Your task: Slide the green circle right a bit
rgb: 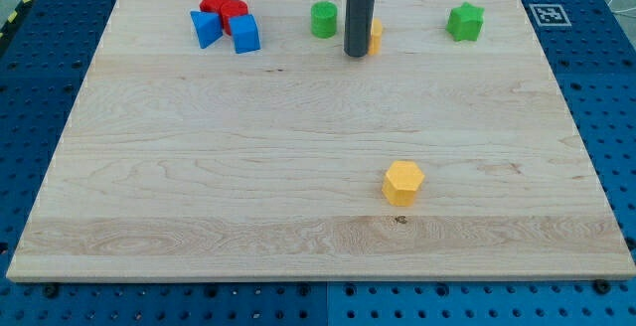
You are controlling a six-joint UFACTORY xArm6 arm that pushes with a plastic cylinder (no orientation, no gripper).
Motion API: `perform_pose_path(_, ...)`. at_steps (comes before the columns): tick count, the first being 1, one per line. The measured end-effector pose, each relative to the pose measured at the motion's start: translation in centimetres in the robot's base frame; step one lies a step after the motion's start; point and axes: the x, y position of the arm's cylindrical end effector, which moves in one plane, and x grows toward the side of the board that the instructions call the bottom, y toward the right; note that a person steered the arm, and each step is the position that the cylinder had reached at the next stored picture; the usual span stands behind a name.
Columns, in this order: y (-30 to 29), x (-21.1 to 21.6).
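Green circle (324,19) sits near the surface's (298,167) top edge, just left of the rod's tip (356,54). No claw here, just a bare rod, with a yellow block (376,36) peeking out behind it.

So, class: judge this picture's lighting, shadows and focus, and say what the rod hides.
Camera view: even, soft light on the wooden board, no glare; only faint short shadows, as under the yellow hexagon block; everything sharp. My tip sits right of the green circle, apart from it, and the rod covers most of a yellow block.
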Motion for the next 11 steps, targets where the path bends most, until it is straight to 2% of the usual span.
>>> perform_pose_path(4, -4.8, -0.9)
perform_pose_path(6, -8.4, -3.0)
perform_pose_path(8, -8.1, -6.9)
perform_pose_path(10, -7.8, -6.6)
perform_pose_path(11, -8.2, -5.1)
